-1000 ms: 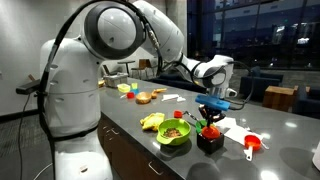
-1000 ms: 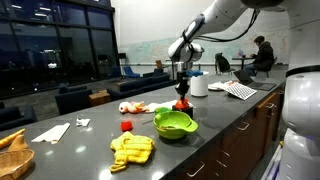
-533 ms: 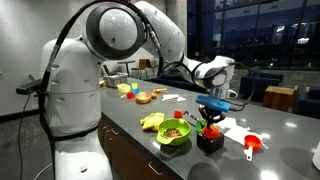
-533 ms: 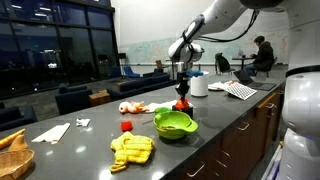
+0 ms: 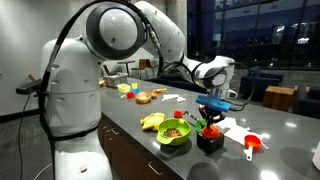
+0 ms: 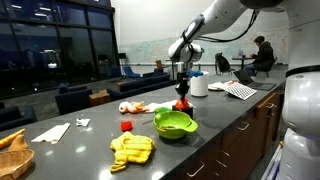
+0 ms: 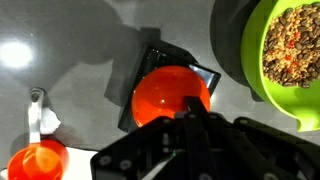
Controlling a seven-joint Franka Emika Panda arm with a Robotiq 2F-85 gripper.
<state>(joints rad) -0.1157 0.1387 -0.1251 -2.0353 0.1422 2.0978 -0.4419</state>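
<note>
Directly beneath end effector point(image 7: 190, 120): red ball point(image 7: 170, 93) atop black block point(image 7: 150, 62) | jaws pressed together | green bowl point(image 7: 250, 55) beside

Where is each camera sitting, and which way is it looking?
An exterior view: beside the robot's base, looking along the counter at the green bowl; base, arm and gripper show.
An exterior view: at the counter's other end, looking past the yellow cloth to the bowl; arm and gripper show.
Wrist view: on the wrist, looking down on the red thing on the black box; the shut gripper shows at the bottom.
Shared: all three show the green bowl and the red thing.
</note>
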